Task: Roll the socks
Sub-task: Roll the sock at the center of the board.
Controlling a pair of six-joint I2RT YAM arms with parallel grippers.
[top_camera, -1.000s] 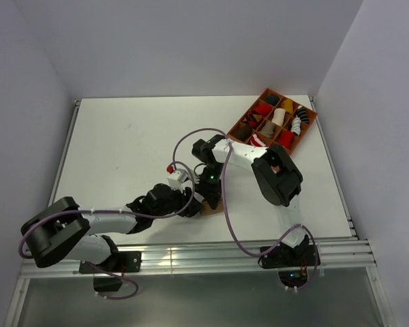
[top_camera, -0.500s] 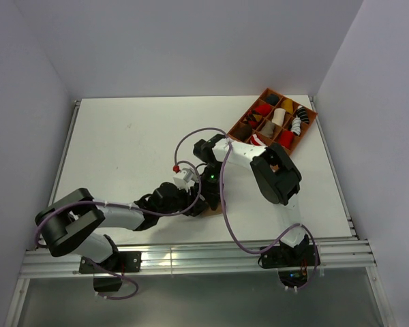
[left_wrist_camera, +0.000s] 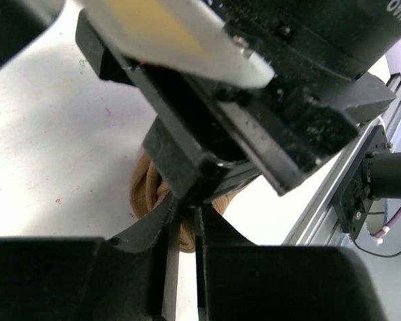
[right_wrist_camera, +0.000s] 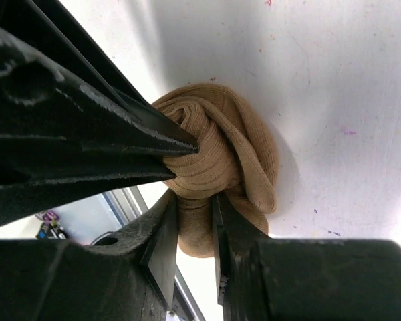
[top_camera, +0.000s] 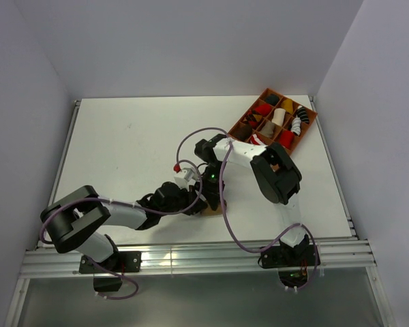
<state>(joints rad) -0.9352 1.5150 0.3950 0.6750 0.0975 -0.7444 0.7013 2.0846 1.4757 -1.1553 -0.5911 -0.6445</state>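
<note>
pale walls close in a white table, and at its far right corner sits a brown tray split into compartments, with sock rolls of several colours in them. both arms reach in toward the near middle of the table, where their wrists crowd together over a tan sock that lies on the surface, wound into a loose round bundle with its folds curling around one another. the right gripper has its jaws drawn close together, pinching a thick fold at the near side of the bundle, fabric bulging out on both sides of its fingers. the left gripper comes at the bundle from the side; its jaws stand almost together with only a thin slit between them, their tips pressed into the sock's folds and nipping a bit of fabric. from the left wrist, the right gripper's black body fills most of the view above the sock. only a sliver of the sock shows from overhead, under the two wrists.
</note>
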